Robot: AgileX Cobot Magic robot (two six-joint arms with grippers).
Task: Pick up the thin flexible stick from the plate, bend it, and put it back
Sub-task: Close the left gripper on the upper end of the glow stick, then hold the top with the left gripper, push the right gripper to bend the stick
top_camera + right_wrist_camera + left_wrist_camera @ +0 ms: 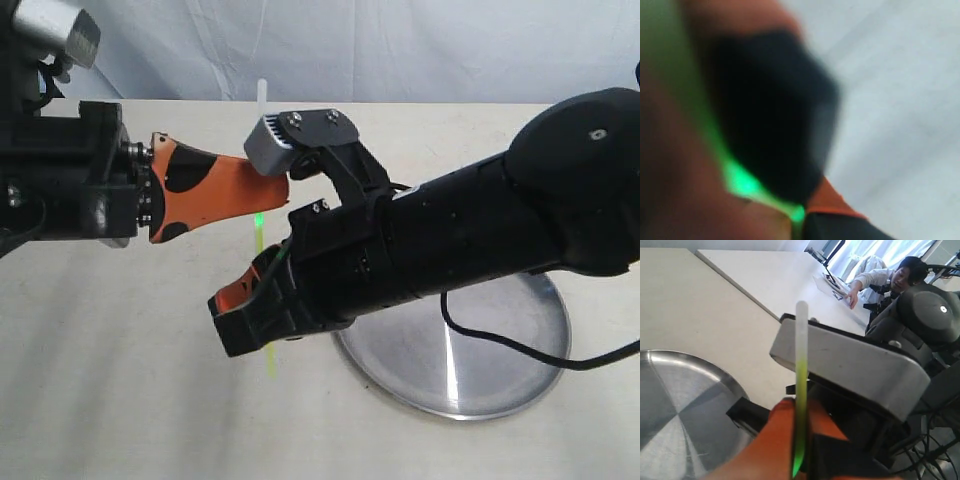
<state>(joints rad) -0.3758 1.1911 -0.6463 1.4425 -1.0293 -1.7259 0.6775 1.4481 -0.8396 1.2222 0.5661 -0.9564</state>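
Beige table (120, 400), grey backdrop: one thin flexible stick (259, 225) is held in the air by two grippers.
Its long axis runs 12 to 6 in the exterior view. The left gripper (268, 190) has its jaws pinching it high, and the right gripper (246, 298) seems to pinch it lower. One plate (500, 385) lies at 4 o'clock, apart.

The plate (500, 370) lies on the worktop (120, 400) in its right half, toward the near edge, partly beneath the right arm. Just left of the plate, over the middle of the worktop and clear of its surface, the thin flexible stick (259, 228) stands nearly upright. The left pincer (270, 185), reaching in from the left edge, clasps it higher up. The right pincer (250, 300), reaching across from the right edge, clasps it lower down.
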